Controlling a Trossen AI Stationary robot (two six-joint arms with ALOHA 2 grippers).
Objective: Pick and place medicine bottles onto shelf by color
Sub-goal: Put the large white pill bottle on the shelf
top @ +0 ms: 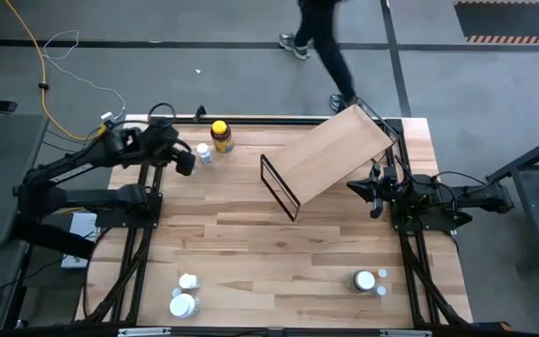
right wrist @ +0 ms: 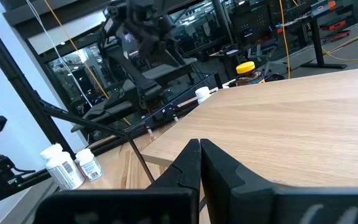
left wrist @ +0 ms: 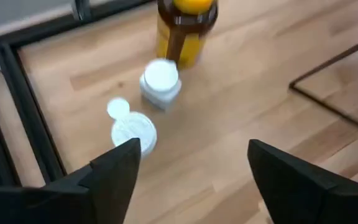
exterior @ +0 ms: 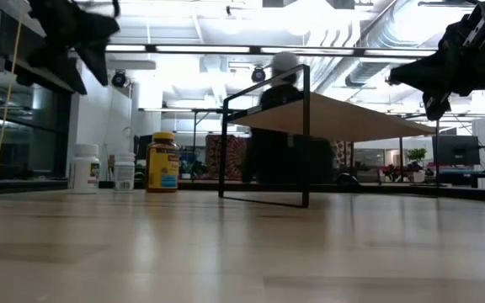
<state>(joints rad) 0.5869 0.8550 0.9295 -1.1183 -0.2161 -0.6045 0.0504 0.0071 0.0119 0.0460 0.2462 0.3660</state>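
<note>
An amber medicine bottle with a yellow cap (top: pixel 221 136) stands at the far left of the table, with white medicine bottles (left wrist: pixel 160 84) (left wrist: pixel 132 134) beside it. More white bottles stand near the front edge, at the left (top: pixel 184 295) and at the right (top: pixel 367 279). The shelf (top: pixel 335 150), a light-wood board with black wire ends, lies at an angle at the far middle, one wire end (exterior: pixel 263 198) on the table. My left gripper (left wrist: pixel 188 168) hovers open above the far-left bottles, tipped downward. My right gripper (right wrist: pixel 199 155) is shut, level, beside the shelf's right end.
The table's black frame rail (left wrist: pixel 17 93) runs close behind the far-left bottles. A person walks on the floor beyond the far edge (top: pixel 321 42). Bare tabletop lies across the middle (top: pixel 269 243).
</note>
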